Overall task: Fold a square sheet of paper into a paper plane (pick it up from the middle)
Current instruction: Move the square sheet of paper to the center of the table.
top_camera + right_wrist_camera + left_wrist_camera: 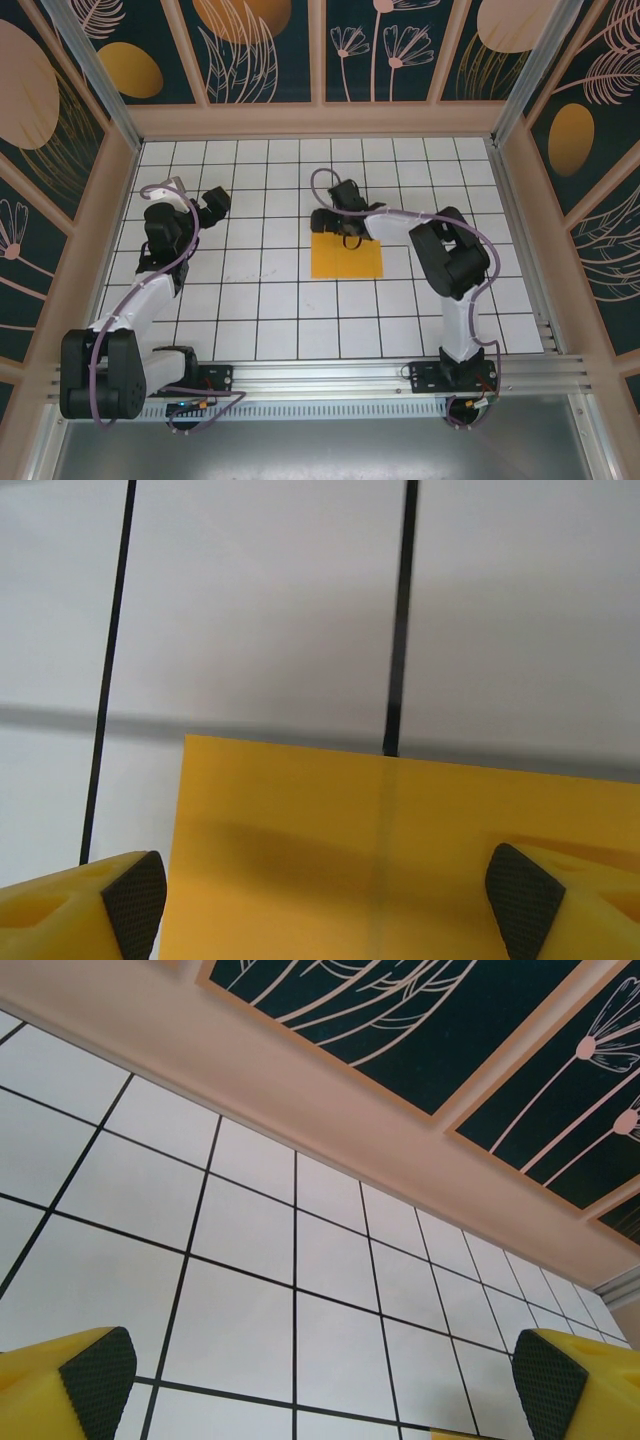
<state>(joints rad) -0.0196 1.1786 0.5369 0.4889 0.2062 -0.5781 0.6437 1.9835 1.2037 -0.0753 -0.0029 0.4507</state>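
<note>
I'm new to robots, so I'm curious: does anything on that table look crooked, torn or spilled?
Nothing stands out. The orange sheet lies flat on the table, roughly in line with the grid, no tears visible.

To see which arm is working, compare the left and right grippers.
The right gripper hangs over the orange sheet; the left gripper over bare table. The right gripper is mid-table; the left gripper is off to the left. Both are open, holding nothing.

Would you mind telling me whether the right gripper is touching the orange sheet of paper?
Cannot tell. The right wrist view shows the open right gripper over the square sheet of paper, yet neither contact nor a gap shows plainly.
</note>
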